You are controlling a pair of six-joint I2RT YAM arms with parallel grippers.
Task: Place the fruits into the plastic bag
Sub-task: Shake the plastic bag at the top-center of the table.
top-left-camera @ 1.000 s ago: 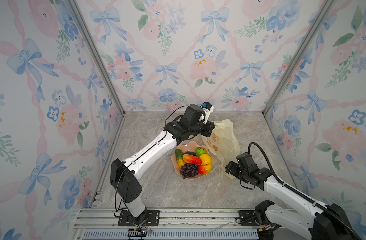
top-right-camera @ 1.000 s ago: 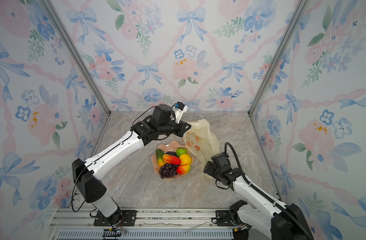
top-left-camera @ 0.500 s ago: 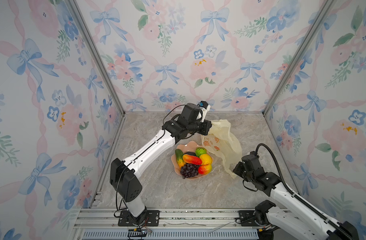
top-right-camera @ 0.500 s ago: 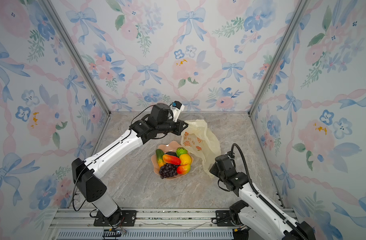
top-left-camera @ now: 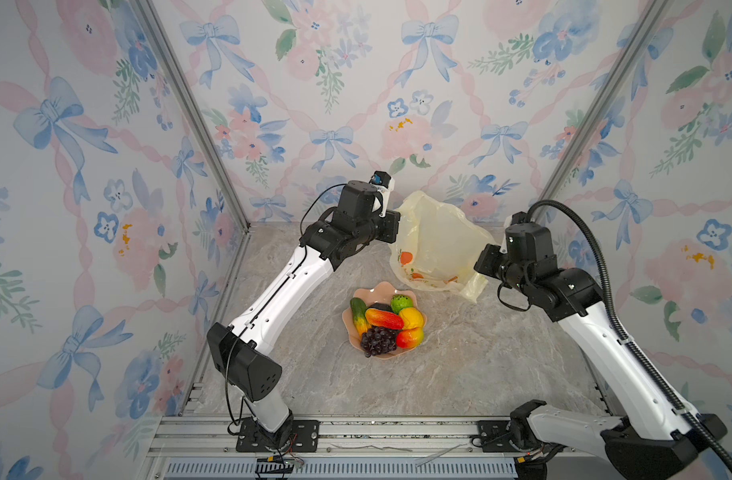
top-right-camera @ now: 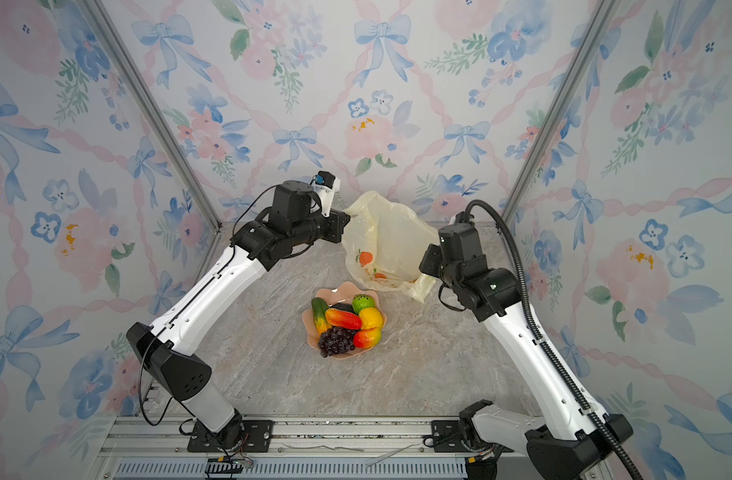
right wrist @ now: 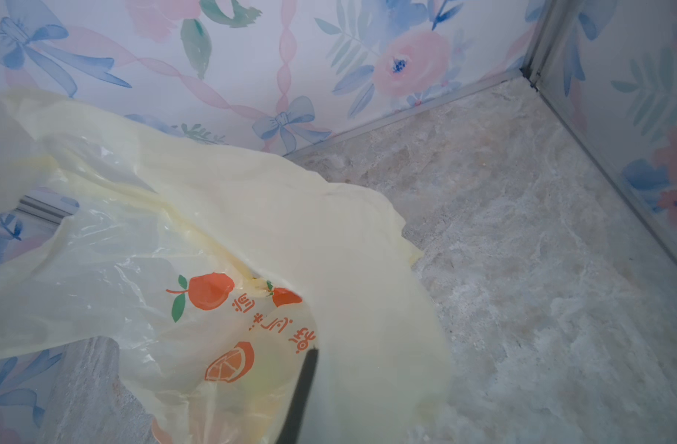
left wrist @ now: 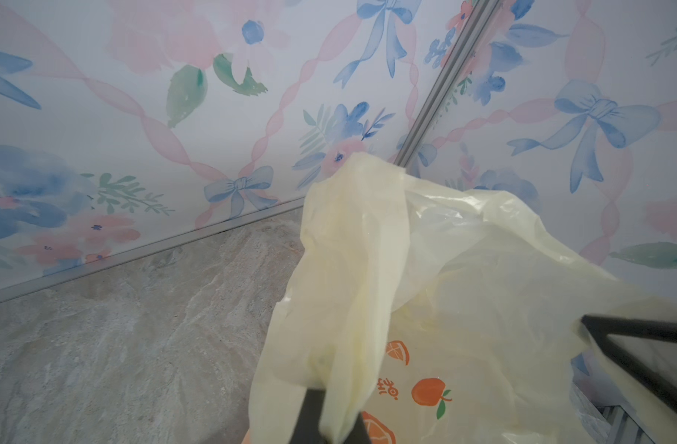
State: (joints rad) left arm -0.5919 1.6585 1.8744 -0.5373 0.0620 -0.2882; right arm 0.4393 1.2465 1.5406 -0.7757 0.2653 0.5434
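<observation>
- Left pincer (left wrist: 335, 423): closed narrow on a bunched handle strip of the plastic bag (top-left-camera: 435, 241); dark fingers (left wrist: 310, 411) pinching the film at bottom centre of the left wrist view.
- Right pincer (right wrist: 310, 361): closed on the opposite edge of the bag; only one dark finger visible in the right wrist view, film draped over it.
- Plastic bag, details: pale yellow, translucent, printed with orange fruits and orange characters; strung between both pincers just above centre in both top views, upper side raised, lower corner hanging clear of the bench (top-left-camera: 459, 365).
- Fruits (top-left-camera: 387, 322): all outside the bag, heaped in a pink scalloped bowl (top-left-camera: 372, 290) at frame centre, just below the bag.
- Bowl contents: grape bunch (top-left-camera: 378, 340) at lower left; cucumber (top-left-camera: 358, 316) along the left rim; mango (top-left-camera: 383, 319) across the middle; second mango (top-left-camera: 410, 337) at lower right; lemon (top-left-camera: 412, 318) at right; bumpy green ball (top-left-camera: 400, 302) at top; black avocado (top-left-camera: 378, 307) mostly hidden behind the middle mango.
- Bench, details: grey marbled surface, enclosed by panels (top-left-camera: 356, 83) patterned with bows and flowers.
</observation>
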